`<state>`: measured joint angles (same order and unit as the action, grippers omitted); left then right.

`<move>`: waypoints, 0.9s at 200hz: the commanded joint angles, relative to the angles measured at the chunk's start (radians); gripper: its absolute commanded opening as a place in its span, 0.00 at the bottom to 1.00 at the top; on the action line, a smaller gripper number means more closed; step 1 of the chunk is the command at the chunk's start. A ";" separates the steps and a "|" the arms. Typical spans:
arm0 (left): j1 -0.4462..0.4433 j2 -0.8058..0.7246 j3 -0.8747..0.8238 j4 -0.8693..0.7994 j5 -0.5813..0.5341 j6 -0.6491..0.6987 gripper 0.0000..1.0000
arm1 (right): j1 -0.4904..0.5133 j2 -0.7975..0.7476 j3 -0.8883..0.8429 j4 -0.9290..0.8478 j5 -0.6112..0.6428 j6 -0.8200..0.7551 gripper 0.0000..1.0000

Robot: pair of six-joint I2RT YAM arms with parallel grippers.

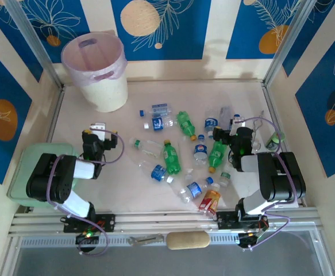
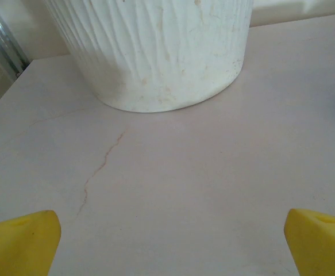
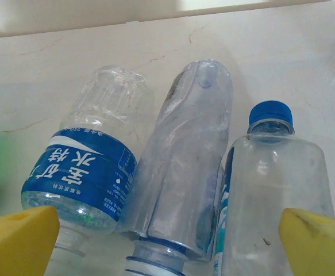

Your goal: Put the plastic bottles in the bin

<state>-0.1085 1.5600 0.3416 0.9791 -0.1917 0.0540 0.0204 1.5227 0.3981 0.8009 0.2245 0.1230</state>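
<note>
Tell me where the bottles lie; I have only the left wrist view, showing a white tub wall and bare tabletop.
Observer: The plastic bottles lie scattered across the table, right of your left gripper.
Operator: Report the right arm.
Observer: The right gripper hangs open over three clear bottles lying side by side, gripping none.
Operator: Confirm that tub is the bin.
Observer: Yes; the bin carries a lilac bag liner, and it looks empty from above.
</note>
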 commanded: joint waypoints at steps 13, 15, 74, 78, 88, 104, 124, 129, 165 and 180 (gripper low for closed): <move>0.003 0.008 0.017 0.000 -0.011 -0.014 1.00 | 0.006 0.001 0.006 0.030 -0.003 0.001 0.99; 0.003 0.008 0.018 0.000 -0.011 -0.015 1.00 | 0.006 0.001 0.006 0.030 -0.003 0.001 0.99; 0.004 0.008 0.019 -0.002 -0.006 -0.014 1.00 | 0.006 0.001 0.005 0.031 -0.002 0.002 0.99; 0.005 0.007 0.019 -0.002 -0.006 -0.014 1.00 | 0.006 0.001 0.005 0.030 -0.002 0.002 0.99; 0.004 0.007 0.018 -0.002 -0.006 -0.014 1.00 | 0.006 0.001 0.005 0.030 -0.002 0.003 0.99; 0.004 0.008 0.019 -0.003 -0.006 -0.016 1.00 | 0.005 0.001 0.005 0.030 -0.002 0.002 0.99; 0.007 0.007 0.019 -0.003 -0.003 -0.016 1.00 | 0.006 0.001 0.005 0.029 -0.004 0.003 0.99; 0.008 0.008 0.020 -0.005 0.003 -0.017 1.00 | 0.004 0.001 0.006 0.030 -0.004 0.003 0.99; 0.026 0.006 0.024 -0.020 0.043 -0.026 1.00 | -0.004 0.001 0.010 0.024 -0.022 0.006 0.99; 0.026 0.005 0.023 -0.017 0.046 -0.025 1.00 | -0.004 -0.002 0.006 0.026 -0.030 0.001 0.99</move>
<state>-0.0952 1.5600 0.3470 0.9634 -0.1791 0.0456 0.0193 1.5227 0.3981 0.8009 0.2192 0.1230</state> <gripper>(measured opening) 0.997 0.991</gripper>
